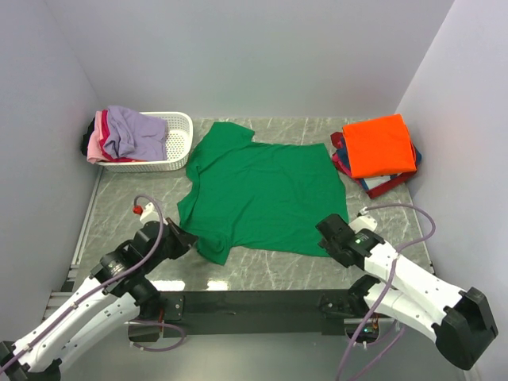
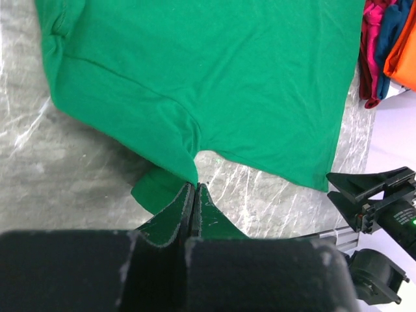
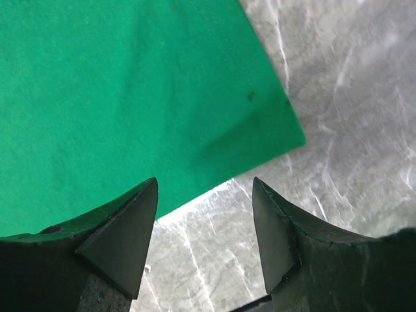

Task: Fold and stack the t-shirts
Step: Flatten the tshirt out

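A bright green t-shirt (image 1: 266,194) lies spread flat in the middle of a grey marbled table (image 1: 381,230), collar toward the far left and hem toward the right. The left gripper (image 1: 181,236) is raised above the table at the shirt's near-left sleeve. In its wrist view the fingers (image 2: 185,214) are pressed fully together, tips right at the sleeve's edge by the underarm, and whether any cloth is caught between them cannot be told. The right gripper (image 1: 329,234) hovers at the near-right hem corner with its jaws spread wide and nothing in them. Its own camera shows bare table between the fingers (image 3: 133,231) and the green corner just beyond. At the back left a white slotted basket (image 1: 181,139) holds loose shirts, lavender (image 1: 135,131) on top with pink (image 1: 95,147) beneath. At the back right is a folded stack, right beside the green shirt: an orange shirt (image 1: 381,144) on top, with red (image 1: 340,163) and navy (image 1: 416,155) edges showing under it.
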